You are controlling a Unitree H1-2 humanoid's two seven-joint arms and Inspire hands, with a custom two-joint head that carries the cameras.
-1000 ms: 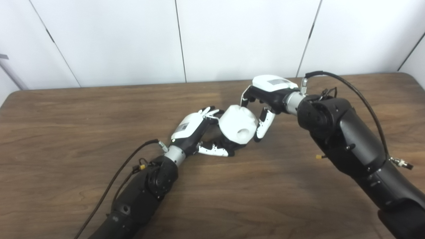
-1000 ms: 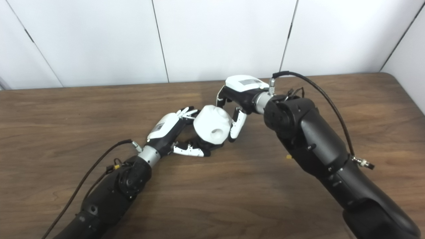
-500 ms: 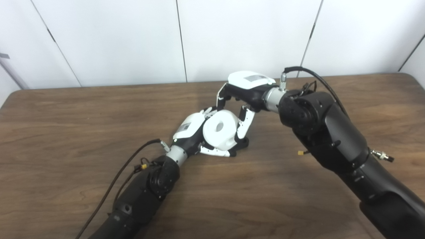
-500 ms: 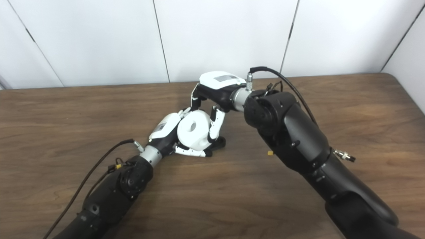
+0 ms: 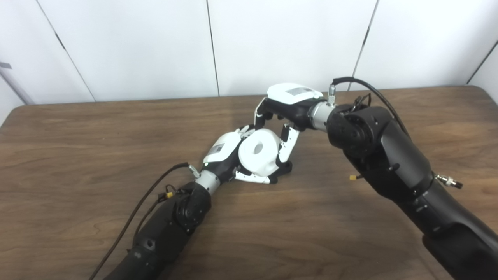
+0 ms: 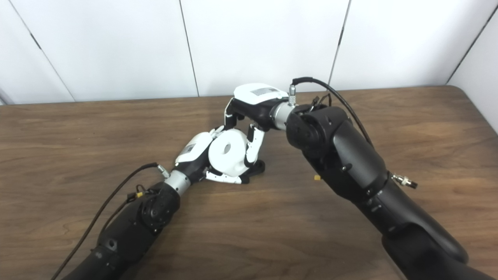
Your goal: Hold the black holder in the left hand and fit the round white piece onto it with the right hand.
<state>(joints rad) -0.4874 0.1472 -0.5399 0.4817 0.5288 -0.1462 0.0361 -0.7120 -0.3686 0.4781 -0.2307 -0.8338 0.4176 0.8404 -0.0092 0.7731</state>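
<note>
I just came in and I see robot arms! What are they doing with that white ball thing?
The robot is putting two parts together on a wooden table. Its left hand holds a black holder low against the table. Its right hand grips the round white piece, which has a hole on top, and has it sitting right on the holder. Whether it is pushed fully into place cannot be seen, because the holder is mostly hidden underneath.

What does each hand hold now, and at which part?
The right hand grips the round white piece by its curved sides. The left hand holds the black holder, mostly hidden underneath.
</note>
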